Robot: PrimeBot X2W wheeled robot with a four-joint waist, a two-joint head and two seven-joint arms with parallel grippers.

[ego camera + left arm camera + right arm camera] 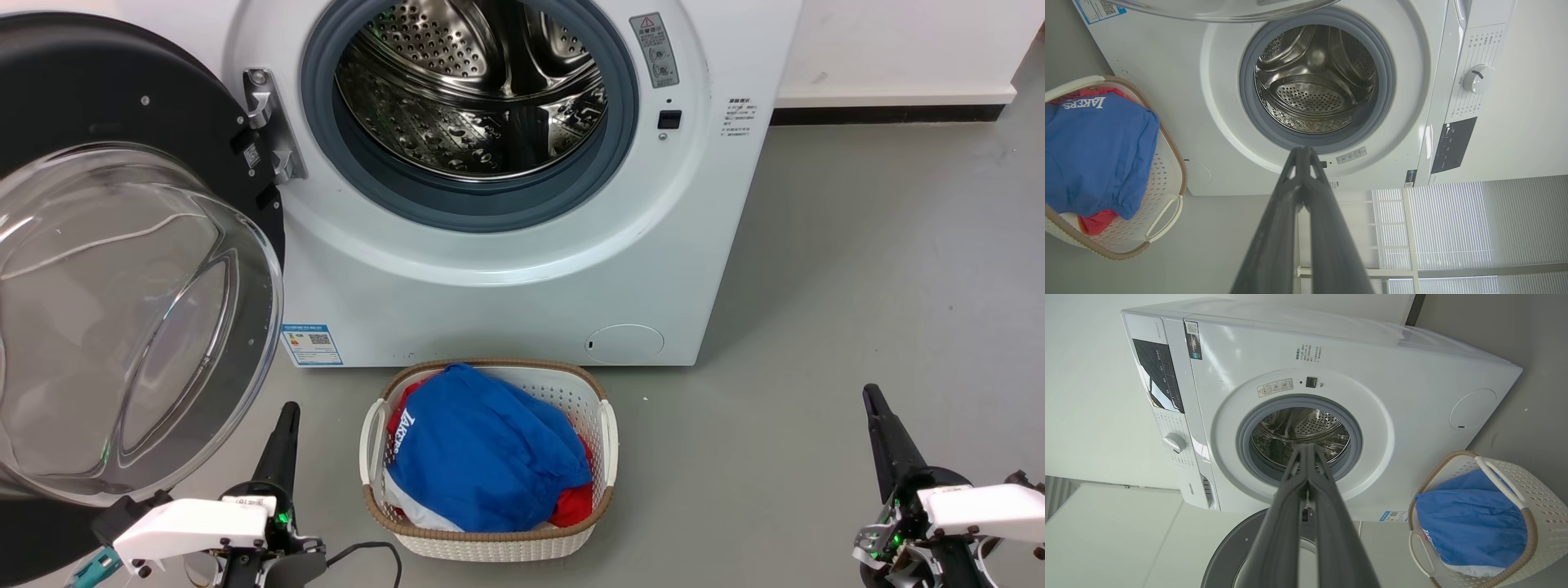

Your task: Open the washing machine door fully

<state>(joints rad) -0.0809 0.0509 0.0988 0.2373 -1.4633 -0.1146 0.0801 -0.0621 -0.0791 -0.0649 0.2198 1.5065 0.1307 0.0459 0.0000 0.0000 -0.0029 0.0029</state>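
The washing machine door [131, 269] is swung open, nine o'clock of the drum [473, 90]. Jaws of left gripper [286, 416] and right gripper [872, 396] are clenched, empty.

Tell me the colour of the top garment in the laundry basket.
The garment is blue with white lettering; the head view shows it best.

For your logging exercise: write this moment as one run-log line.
large round glossy black washing machine door: wide open | left claw: shut, holding nothing | right claw: shut, holding nothing
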